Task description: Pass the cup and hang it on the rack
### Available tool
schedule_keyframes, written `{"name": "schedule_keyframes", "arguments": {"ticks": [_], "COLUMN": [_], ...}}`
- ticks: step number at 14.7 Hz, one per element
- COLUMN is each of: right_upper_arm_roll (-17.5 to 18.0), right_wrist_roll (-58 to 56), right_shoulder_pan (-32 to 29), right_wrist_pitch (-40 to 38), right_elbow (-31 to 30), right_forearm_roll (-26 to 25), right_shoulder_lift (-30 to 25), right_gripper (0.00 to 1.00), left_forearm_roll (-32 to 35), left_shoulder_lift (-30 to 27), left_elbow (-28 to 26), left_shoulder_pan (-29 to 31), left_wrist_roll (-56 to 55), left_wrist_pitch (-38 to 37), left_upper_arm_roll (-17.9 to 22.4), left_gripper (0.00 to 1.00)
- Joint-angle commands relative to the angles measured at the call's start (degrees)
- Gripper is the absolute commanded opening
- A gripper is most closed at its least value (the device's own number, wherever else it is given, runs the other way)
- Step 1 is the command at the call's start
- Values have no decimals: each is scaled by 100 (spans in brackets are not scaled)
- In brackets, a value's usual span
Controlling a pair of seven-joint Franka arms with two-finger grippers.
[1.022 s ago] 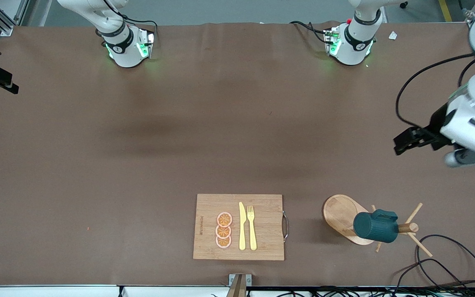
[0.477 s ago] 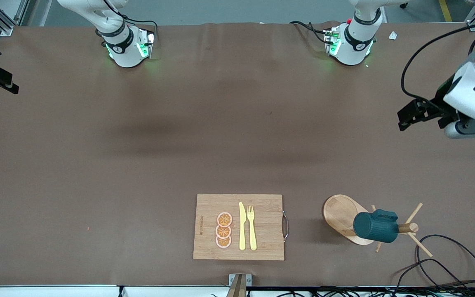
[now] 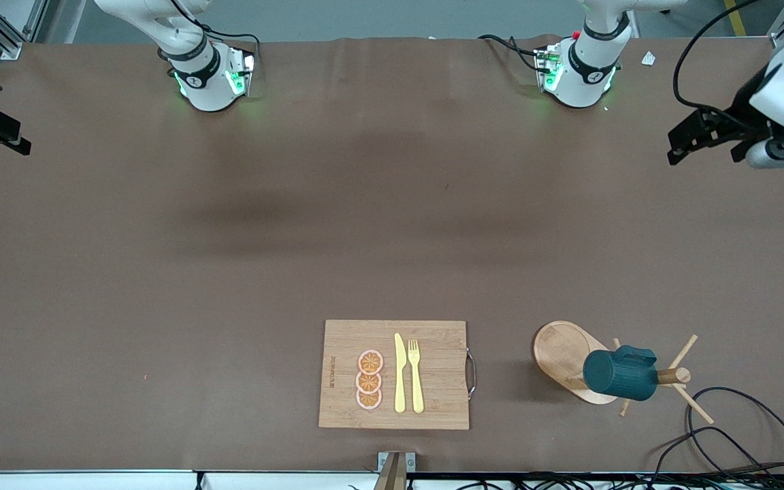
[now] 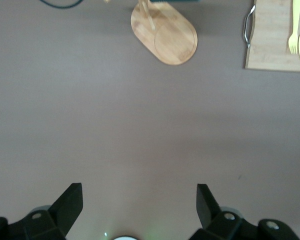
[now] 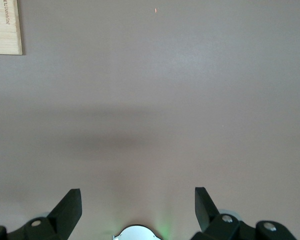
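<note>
The dark teal cup (image 3: 620, 373) hangs on a peg of the wooden rack (image 3: 559, 350), close to the table's front edge at the left arm's end. The rack's oval base also shows in the left wrist view (image 4: 170, 35). My left gripper (image 3: 679, 146) is open and empty, high over bare table at the left arm's end, well apart from the rack; its wrist view shows its fingers spread (image 4: 139, 192). My right gripper (image 5: 138, 196) is open and empty over bare table; its black fingers show at the left edge of the front view.
A bamboo cutting board (image 3: 392, 374) with a yellow knife (image 3: 399, 374), a fork (image 3: 416, 374) and three orange slices (image 3: 369, 380) lies near the front edge beside the rack. Black cables (image 3: 739, 435) loop near the rack at the table's corner.
My left gripper has drawn back from the rack toward the robots' side of the table, open and empty. The cup stays hanging on the rack. The right arm has not moved.
</note>
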Motion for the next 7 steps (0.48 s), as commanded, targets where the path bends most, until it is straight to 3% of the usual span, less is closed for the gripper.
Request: {"name": "schedule_keyframes", "arguments": {"ticks": [1,7], "right_upper_arm_roll": [16,25], "right_wrist_roll": [-52,-52], "right_shoulder_pan": [-8,-17], "right_wrist_pitch": [34,34], "right_elbow": [-159,-168], "right_forearm_roll": [-46,-46], "right_shoulder_lift": [-146,-146], "right_gripper": [100,100], "left_forearm_roll": [-82,50], "left_shoulder_lift": [-205,-275], "left_elbow": [-255,-203], "left_shoulder_pan": [265,248], "left_wrist_roll": [-46,49], "left_wrist_pitch": [-7,-86], "left_upper_arm_roll": [-346,-339], "left_gripper": [100,100]}}
